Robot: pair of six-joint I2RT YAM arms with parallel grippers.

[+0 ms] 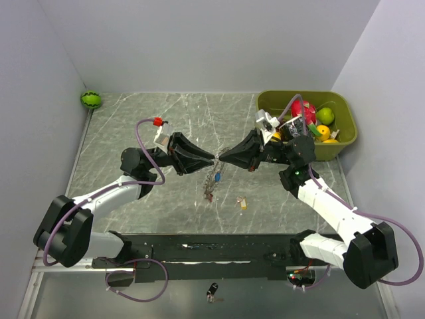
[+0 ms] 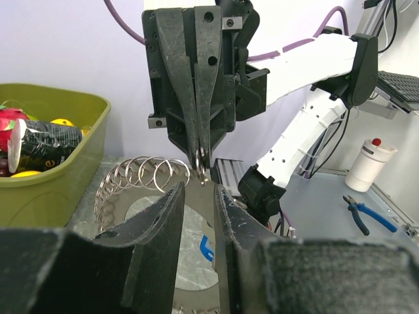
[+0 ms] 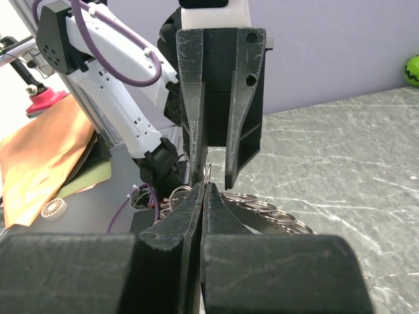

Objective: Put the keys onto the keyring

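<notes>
Slightly spread at the left gripper [image 2: 200, 190], pressed tight at the right gripper [image 3: 204, 186] from 3 o'clock on an edge loop of the keyring [image 2: 141, 173], mid-table with keys [image 1: 217, 178] toward 6 o'clock; looks light, stiff, slippery wire, so probably best pinched squarely across one loop.

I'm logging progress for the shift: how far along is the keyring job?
Done: a blue key seems to hang from the keyring already. In hand: the right gripper is shut on the keyring; the left gripper faces it, jaws open. Left: a brass key lies loose on the table.
</notes>
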